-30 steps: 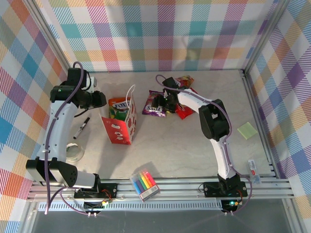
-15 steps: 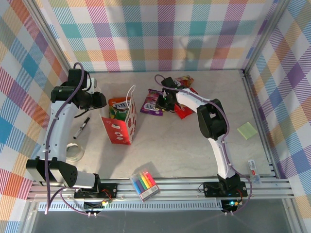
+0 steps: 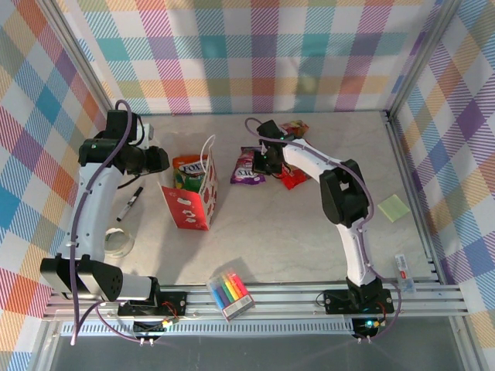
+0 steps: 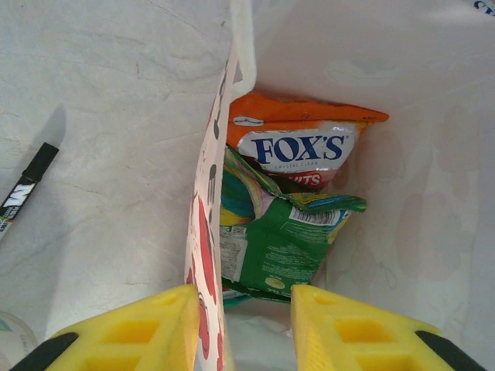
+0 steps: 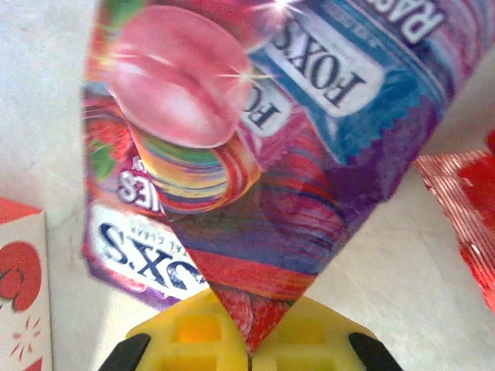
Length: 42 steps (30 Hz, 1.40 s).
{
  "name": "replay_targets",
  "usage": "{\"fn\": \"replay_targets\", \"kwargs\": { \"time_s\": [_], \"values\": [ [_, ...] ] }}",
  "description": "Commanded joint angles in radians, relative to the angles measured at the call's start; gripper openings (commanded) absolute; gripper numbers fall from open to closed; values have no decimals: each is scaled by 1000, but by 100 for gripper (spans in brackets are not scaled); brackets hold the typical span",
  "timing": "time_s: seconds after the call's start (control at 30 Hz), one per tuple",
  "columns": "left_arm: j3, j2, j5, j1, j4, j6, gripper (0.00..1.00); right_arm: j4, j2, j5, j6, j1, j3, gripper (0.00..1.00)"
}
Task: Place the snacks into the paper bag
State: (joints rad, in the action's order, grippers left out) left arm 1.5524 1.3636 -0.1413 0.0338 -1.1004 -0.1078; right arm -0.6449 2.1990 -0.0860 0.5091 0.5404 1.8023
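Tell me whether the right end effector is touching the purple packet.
Touching. The right wrist view shows the right end effector shut on the purple packet, with the packet's lower corner pinched between the closed jaws.

Inside the paper bag (image 4: 207,193), a teal packet (image 4: 234,193) shows just a strip under the green packet (image 4: 282,247). Left of the bag, the black marker (image 4: 23,189) runs off the picture's edge. Right of the bag, the purple packet (image 5: 255,154) is cut off at the top and the red packet (image 5: 464,209) at the side. The right arm (image 3: 309,158) hides part of that red packet, and the small object (image 3: 401,267) far right of the bag is too small to name.
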Motion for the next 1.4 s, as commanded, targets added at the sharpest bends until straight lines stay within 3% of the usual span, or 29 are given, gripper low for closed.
{"fn": "replay_targets", "kwargs": {
  "time_s": [0.0, 0.8, 1.07, 1.37],
  "values": [
    [12, -27, -35, -8, -12, -3, 36, -17, -110, 33, -50, 13, -16, 0],
    [-32, 7, -41, -13, -1, -26, 30, -30, -515, 213, -168, 78, 20, 0],
    [-52, 3, -74, -25, 17, -29, 14, 0, -571, 227, -192, 127, 100, 0],
    [-75, -15, -149, -55, 44, -48, 9, 73, -589, 223, -200, 192, 205, 0]
  ]
}}
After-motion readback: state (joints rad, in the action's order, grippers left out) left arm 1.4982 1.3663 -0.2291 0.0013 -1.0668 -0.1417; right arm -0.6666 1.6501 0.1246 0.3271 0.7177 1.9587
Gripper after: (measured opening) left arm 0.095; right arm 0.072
